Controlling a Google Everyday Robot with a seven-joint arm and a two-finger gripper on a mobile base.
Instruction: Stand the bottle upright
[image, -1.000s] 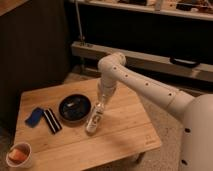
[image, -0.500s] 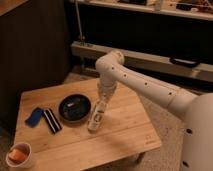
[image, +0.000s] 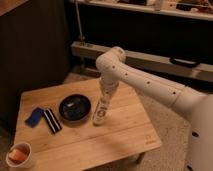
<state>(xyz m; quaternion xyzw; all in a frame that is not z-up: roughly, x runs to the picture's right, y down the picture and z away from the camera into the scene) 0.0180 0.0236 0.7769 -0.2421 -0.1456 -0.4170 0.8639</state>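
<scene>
One gripper (image: 104, 100) clasps the bottle (image: 99, 116) above the wooden table (image: 122, 136).

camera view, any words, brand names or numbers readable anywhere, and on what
No text can be read as words.
bottle label: dark markings, too small to read.
striped block: black and white stripes only, no letters.
gripper, closed on the bottle's upper part just right of the black bowl: no marking visible.
</scene>
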